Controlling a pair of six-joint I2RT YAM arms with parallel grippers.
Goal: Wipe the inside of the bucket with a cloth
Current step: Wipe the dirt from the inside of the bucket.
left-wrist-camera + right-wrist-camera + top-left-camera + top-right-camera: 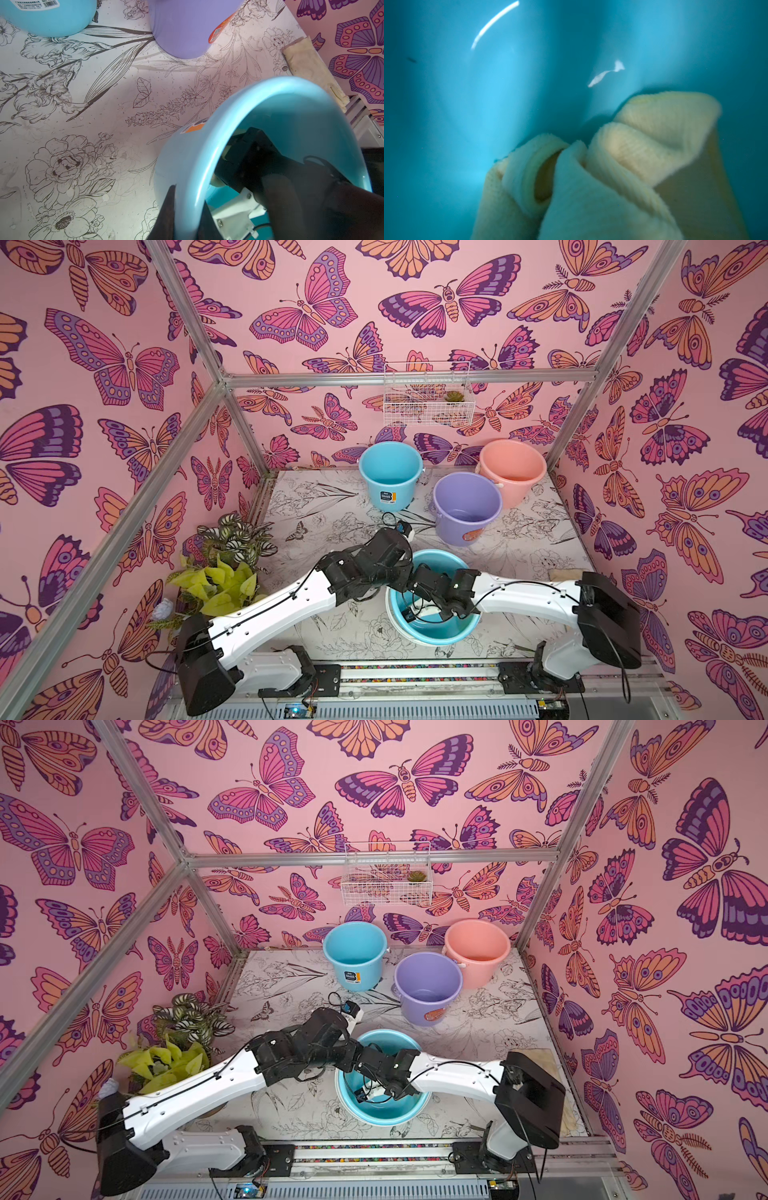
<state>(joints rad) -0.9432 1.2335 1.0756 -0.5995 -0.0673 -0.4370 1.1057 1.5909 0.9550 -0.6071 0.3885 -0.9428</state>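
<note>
The lavender bucket point(465, 510) point(428, 990) point(180, 27) with an orange sticker stands upright at mid-table, untouched by either arm. Both arms meet at a near sky-blue bucket point(440, 639) point(386, 1115) point(187, 166). My left gripper point(187, 216) is shut on this blue bucket's rim, one finger outside the wall and one inside. The right gripper point(415, 612) reaches down inside it, shut on the pale-yellow cloth point(612, 166), which bunches against the blue inner wall point(508, 104) and hides the fingers.
A second sky-blue bucket point(388, 477) and a salmon-pink bucket point(513, 470) stand at the back. Potted plants point(224, 564) fill the left edge. A flat tan mat point(565, 574) point(307, 66) lies along the right wall. A wire basket point(428, 402) hangs on the back wall.
</note>
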